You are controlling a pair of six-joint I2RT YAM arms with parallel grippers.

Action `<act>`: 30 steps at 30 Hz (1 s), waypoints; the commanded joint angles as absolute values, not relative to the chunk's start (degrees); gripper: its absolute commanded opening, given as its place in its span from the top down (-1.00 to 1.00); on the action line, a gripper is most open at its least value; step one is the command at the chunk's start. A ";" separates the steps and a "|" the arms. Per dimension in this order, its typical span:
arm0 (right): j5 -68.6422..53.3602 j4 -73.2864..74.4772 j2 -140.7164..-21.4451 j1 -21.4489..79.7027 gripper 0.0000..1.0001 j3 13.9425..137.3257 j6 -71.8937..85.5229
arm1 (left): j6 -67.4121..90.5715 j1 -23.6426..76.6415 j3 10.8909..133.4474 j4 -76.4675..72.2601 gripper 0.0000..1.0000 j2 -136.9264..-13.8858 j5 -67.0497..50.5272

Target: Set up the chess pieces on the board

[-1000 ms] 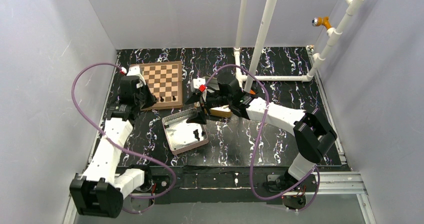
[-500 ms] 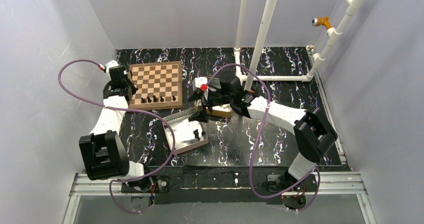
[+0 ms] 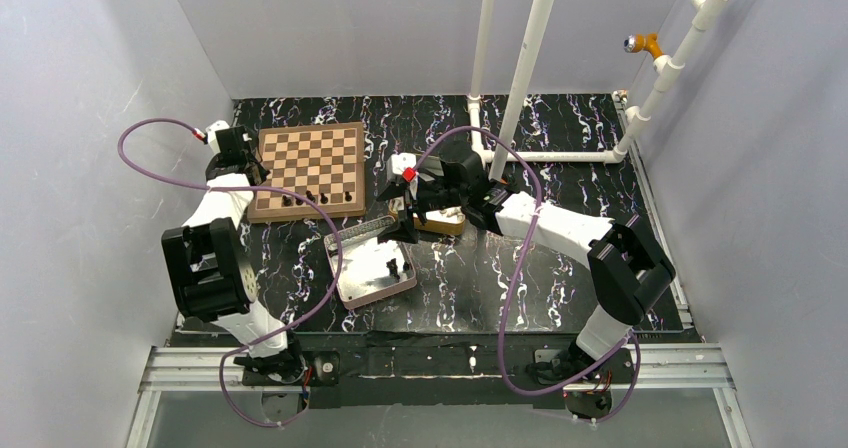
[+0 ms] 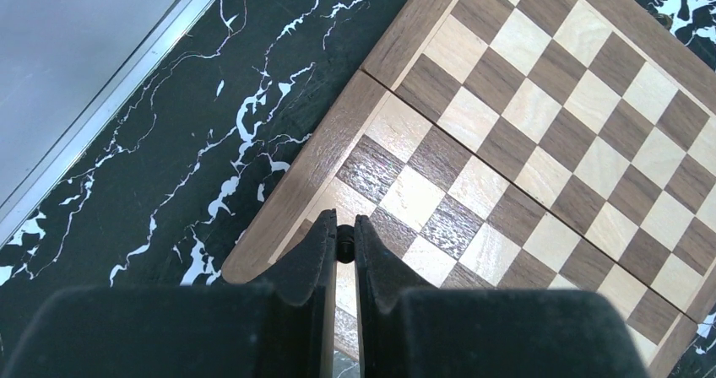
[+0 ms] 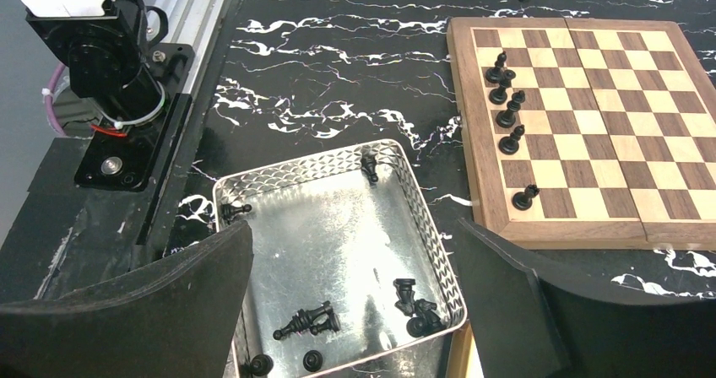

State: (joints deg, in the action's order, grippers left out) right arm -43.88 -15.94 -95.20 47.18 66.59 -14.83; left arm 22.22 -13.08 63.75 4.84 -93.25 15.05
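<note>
The board (image 3: 310, 158) lies at the back left, with several black chess pieces (image 3: 310, 199) upright along its near row. My left gripper (image 3: 240, 168) hangs over the board's left edge. In the left wrist view it (image 4: 344, 226) is shut on a small black chess piece (image 4: 344, 236) above the edge squares of the board (image 4: 540, 116). My right gripper (image 5: 353, 230) is wide open and empty above a metal tin (image 5: 338, 218) holding several fallen pieces (image 5: 308, 319). The board (image 5: 608, 99) and its row of pieces (image 5: 509, 142) lie to the left.
The tin (image 3: 365, 268) sits in front of the board, mid-table. A tan box (image 3: 440, 223) lies under my right wrist. White pipes (image 3: 520, 68) stand at the back right. The left arm's base (image 5: 101, 57) and a metal rail (image 5: 198, 24) border the near edge.
My left arm has swung back and left, its gripper moving from over the board's near left part to its left edge. My right arm has barely moved.
</note>
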 commanded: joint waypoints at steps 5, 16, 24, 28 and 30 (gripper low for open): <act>-44.83 -16.55 -96.35 45.99 -0.91 68.11 -14.62 | 23.62 -14.17 66.54 4.87 1.00 -96.05 13.81; -45.07 -16.96 -97.28 45.18 -0.90 68.20 -13.98 | 23.83 -14.49 67.30 4.73 1.00 -99.23 12.60; -45.26 -17.05 -97.68 44.82 -0.90 68.41 -13.68 | 23.91 -14.68 67.89 4.84 1.00 -100.53 12.33; -45.44 -17.14 -97.98 44.61 -0.91 68.60 -13.70 | 24.04 -14.73 68.03 5.09 1.00 -101.15 11.78; -45.37 -17.14 -98.01 44.54 -0.90 68.60 -13.59 | 24.08 -14.69 67.92 5.15 1.00 -101.32 11.86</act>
